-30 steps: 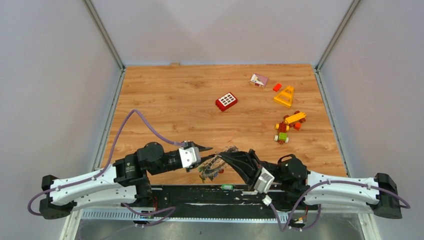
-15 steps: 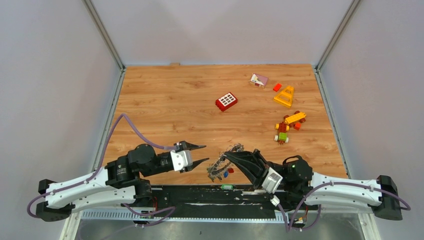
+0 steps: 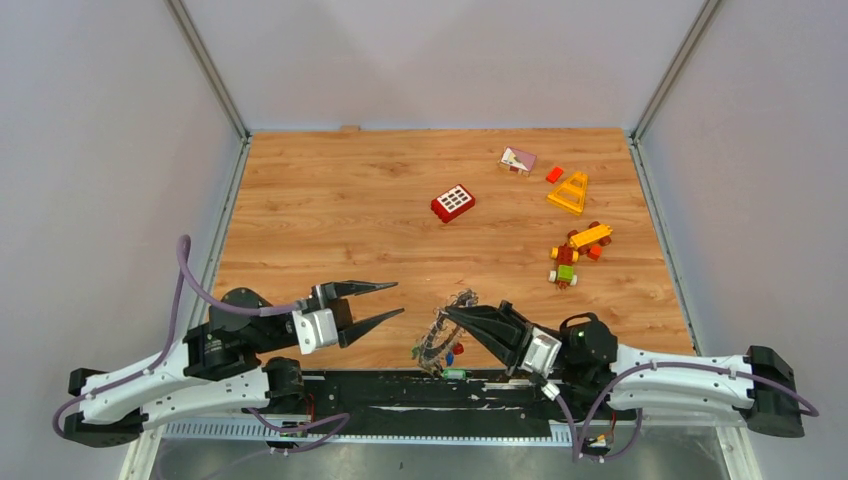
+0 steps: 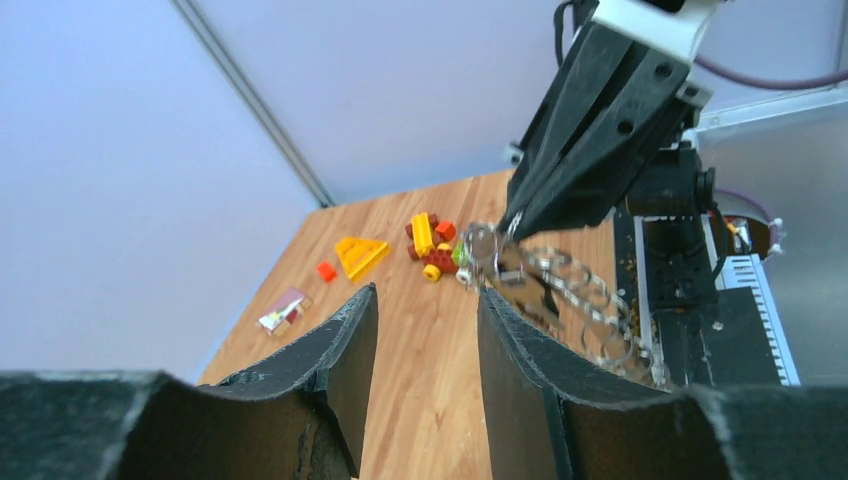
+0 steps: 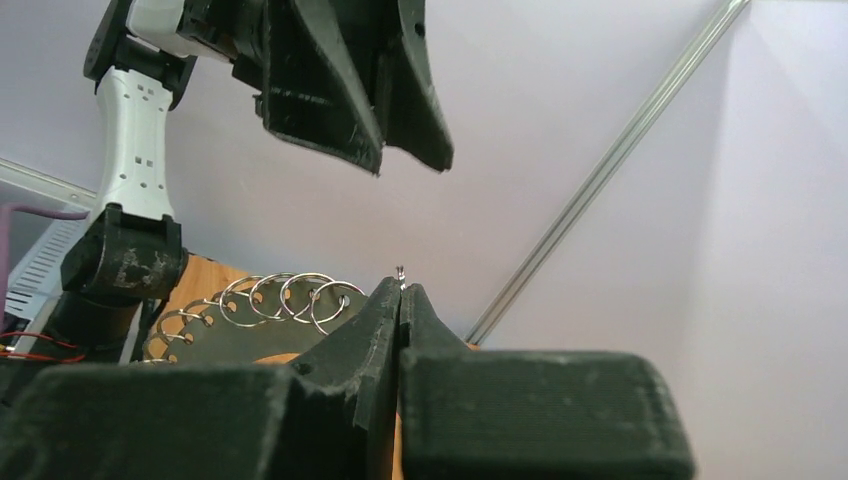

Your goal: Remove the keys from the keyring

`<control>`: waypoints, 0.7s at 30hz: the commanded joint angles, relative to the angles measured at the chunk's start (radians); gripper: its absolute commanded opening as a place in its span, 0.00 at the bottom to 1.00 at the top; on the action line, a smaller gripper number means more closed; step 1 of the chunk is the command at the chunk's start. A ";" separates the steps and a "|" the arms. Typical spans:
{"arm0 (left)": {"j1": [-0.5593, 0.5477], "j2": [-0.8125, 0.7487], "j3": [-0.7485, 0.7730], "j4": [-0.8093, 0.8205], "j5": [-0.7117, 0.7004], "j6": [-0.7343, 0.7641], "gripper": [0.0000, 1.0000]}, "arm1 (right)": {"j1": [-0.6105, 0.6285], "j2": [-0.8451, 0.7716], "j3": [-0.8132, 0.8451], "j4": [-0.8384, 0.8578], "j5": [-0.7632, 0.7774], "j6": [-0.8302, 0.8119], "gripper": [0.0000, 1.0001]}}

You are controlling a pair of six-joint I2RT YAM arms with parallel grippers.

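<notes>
My left pincer [image 3: 398, 298] had pulled back from the big grey metal keyring [image 3: 437, 338]. The small silver metal rings [image 3: 432, 352] seemed to hang on it, so none looked off yet. My right pincer [image 3: 447, 312] was pinched shut on the ring, holding it up near the front of the brown wooden table [image 3: 350, 220]. My left pincer stood half open and empty, a little way off.

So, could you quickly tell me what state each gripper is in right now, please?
Left gripper: open, holding nothing.
Right gripper: closed, pinching the keyring.
</notes>
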State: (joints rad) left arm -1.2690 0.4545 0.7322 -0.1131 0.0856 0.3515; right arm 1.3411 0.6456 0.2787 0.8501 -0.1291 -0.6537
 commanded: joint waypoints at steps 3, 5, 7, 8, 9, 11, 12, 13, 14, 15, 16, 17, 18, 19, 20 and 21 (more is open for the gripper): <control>-0.001 0.061 0.073 0.081 0.113 0.026 0.44 | 0.005 0.096 -0.012 0.300 0.039 0.166 0.00; -0.001 0.079 0.081 0.077 0.141 0.026 0.41 | 0.006 0.130 -0.018 0.363 0.066 0.198 0.00; -0.001 0.091 0.086 0.072 0.163 0.025 0.38 | 0.005 0.168 -0.032 0.462 0.091 0.222 0.00; -0.002 0.095 0.087 0.072 0.167 0.024 0.36 | 0.005 0.186 -0.041 0.508 0.103 0.232 0.00; -0.001 0.097 0.086 0.072 0.169 0.023 0.35 | 0.006 0.199 -0.050 0.553 0.115 0.244 0.00; -0.001 0.098 0.081 0.075 0.167 0.020 0.33 | 0.006 0.225 -0.066 0.628 0.129 0.268 0.00; -0.001 0.097 0.078 0.077 0.164 0.018 0.33 | 0.006 0.235 -0.070 0.656 0.128 0.276 0.00; -0.001 0.096 0.074 0.079 0.160 0.017 0.31 | 0.005 0.243 -0.073 0.672 0.128 0.284 0.00; -0.001 0.097 0.072 0.084 0.159 0.016 0.30 | 0.005 0.248 -0.073 0.678 0.129 0.291 0.00; -0.001 0.098 0.070 0.087 0.159 0.013 0.30 | 0.005 0.253 -0.068 0.679 0.122 0.296 0.00; -0.001 0.099 0.070 0.092 0.162 0.010 0.29 | 0.005 0.256 -0.066 0.679 0.112 0.300 0.00; -0.001 0.101 0.069 0.096 0.165 0.010 0.28 | 0.006 0.259 -0.063 0.679 0.103 0.303 0.00; -0.001 0.104 0.069 0.100 0.168 0.010 0.27 | 0.006 0.261 -0.061 0.679 0.097 0.306 0.00; -0.002 0.108 0.070 0.103 0.172 0.010 0.25 | 0.005 0.263 -0.060 0.679 0.091 0.308 0.00; -0.001 0.113 0.070 0.106 0.175 0.009 0.24 | 0.006 0.263 -0.059 0.679 0.087 0.310 0.00; -0.001 0.118 0.071 0.108 0.184 0.009 0.22 | 0.005 0.263 -0.057 0.678 0.082 0.311 0.00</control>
State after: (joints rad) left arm -1.2690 0.5560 0.7826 -0.0593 0.2371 0.3645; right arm 1.3411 0.9108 0.1989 1.3975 -0.0269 -0.3847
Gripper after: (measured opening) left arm 0.247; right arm 0.014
